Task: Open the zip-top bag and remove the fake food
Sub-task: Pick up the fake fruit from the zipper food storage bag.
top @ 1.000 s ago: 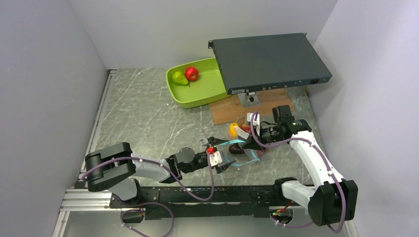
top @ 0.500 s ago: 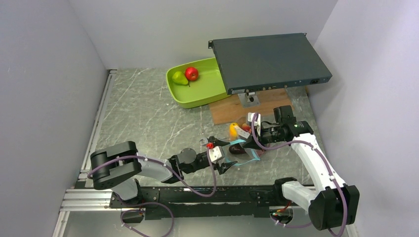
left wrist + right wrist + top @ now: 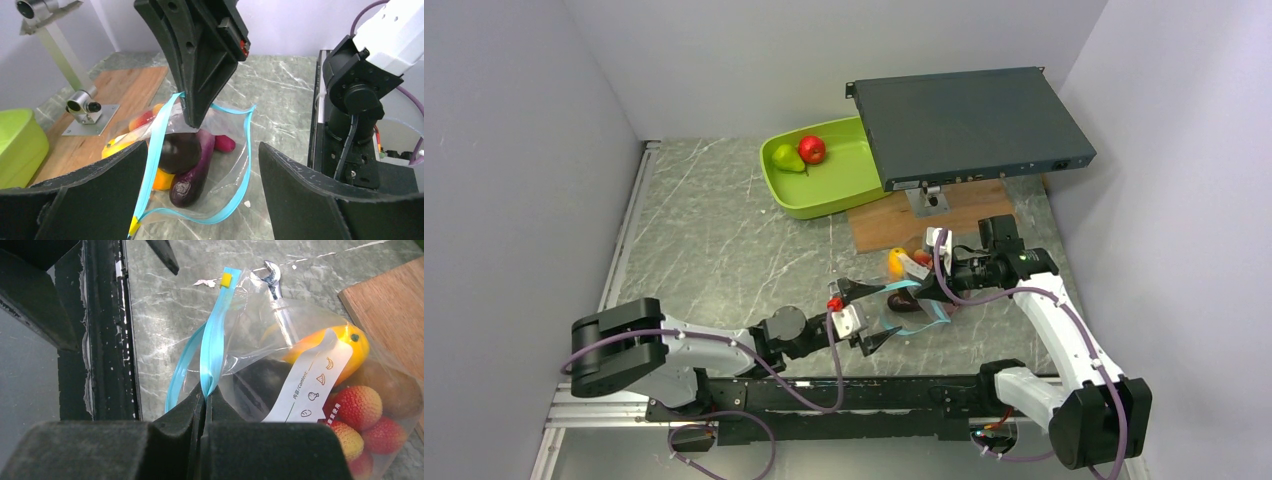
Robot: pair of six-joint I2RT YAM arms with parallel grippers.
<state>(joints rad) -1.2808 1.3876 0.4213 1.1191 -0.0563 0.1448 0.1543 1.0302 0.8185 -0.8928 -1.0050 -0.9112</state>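
Right gripper pinches the bag's blue zip strip; left gripper stands wide open.
The right jaws, closed flat on the strip, hold one lip of the zip-top bag up off the marble table. The empty left gripper faces the bag's gaping mouth from just in front; eggplant, plum and mango lie inside.

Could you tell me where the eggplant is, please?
The eggplant lies in the open zip-top bag, right of the dark plum, centre of left wrist view.
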